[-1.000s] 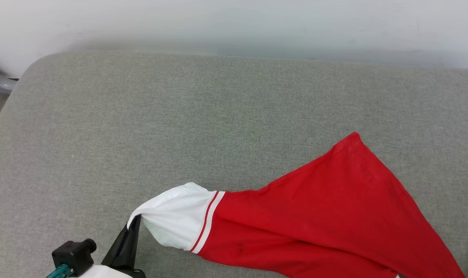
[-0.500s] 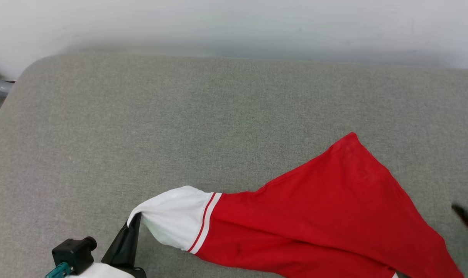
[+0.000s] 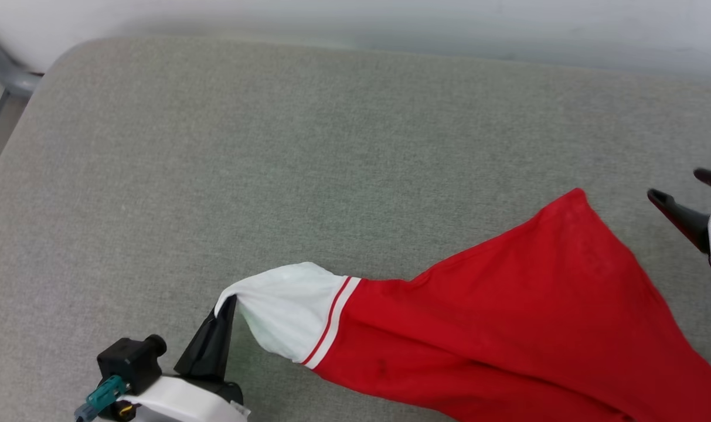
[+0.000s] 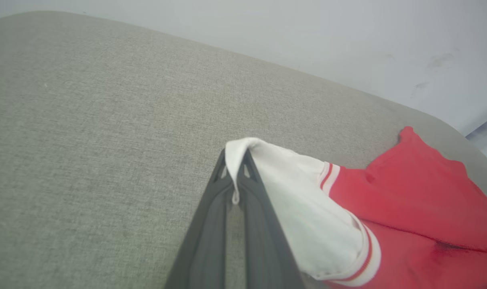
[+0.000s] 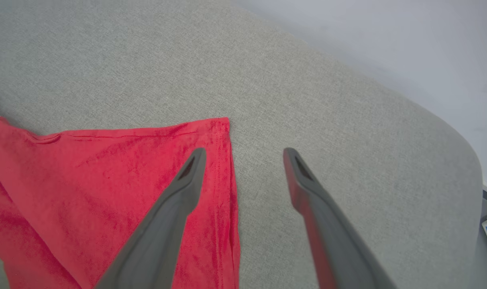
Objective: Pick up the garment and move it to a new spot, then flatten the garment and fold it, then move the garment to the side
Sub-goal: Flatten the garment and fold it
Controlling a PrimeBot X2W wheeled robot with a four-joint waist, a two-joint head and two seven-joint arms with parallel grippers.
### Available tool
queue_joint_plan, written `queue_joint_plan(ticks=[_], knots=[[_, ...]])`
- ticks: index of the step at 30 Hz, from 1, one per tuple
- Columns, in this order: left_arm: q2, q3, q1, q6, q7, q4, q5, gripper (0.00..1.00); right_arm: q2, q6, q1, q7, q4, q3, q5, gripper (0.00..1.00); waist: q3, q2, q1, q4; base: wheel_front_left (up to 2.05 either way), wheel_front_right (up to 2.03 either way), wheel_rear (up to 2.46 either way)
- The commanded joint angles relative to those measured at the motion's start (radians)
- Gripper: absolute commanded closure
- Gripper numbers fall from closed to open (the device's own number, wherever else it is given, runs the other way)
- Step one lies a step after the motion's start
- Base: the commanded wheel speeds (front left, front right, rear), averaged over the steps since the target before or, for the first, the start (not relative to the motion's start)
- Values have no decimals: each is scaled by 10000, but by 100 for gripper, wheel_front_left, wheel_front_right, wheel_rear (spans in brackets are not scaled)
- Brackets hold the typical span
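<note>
Left hand (image 4: 235,155) clamped, garment (image 4: 420,192) sleeve tip pinched

A grey woven-fabric tabletop (image 3: 214,146) with rounded corners meets a plain off-white wall (image 3: 390,14); a grey metal tube (image 3: 8,75) sits by its far-left corner.

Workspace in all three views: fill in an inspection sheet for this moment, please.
Surface: grey fabric-covered top with rounded corners.
Job's things: the garment lies spread at the right, not folded; its white sleeve is drawn out to the left.
Clutter: nothing seen.
Pincers: left pincer shut on the sleeve's edge; right pincer open, holding nothing, at the garment's red hem corner.
Cables: teal connector at the left wrist; no loose cable seen.
Surroundings: pale wall behind; grey metal tube at the far left.
</note>
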Motion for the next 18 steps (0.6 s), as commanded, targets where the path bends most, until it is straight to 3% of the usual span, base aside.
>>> queue_joint_plan(ticks=[1,9,18], knots=[[-39,-5,-182,-31,-59,-9,59,100,-68,-8,-335,61,92,176,-21,0,191,-1,-1,158,0,0,0],[-377,-232,-700,-169,-156,126,215,100,-110,-8,-2319,1450,1673,2221,-14,0,835,-1,-1,605,0,0,0],[-744,-400,-1316,-346,-234,258,429,100,-37,-8,-3413,1726,3460,3703,9,0,1598,-1,-1,1046,0,0,0]])
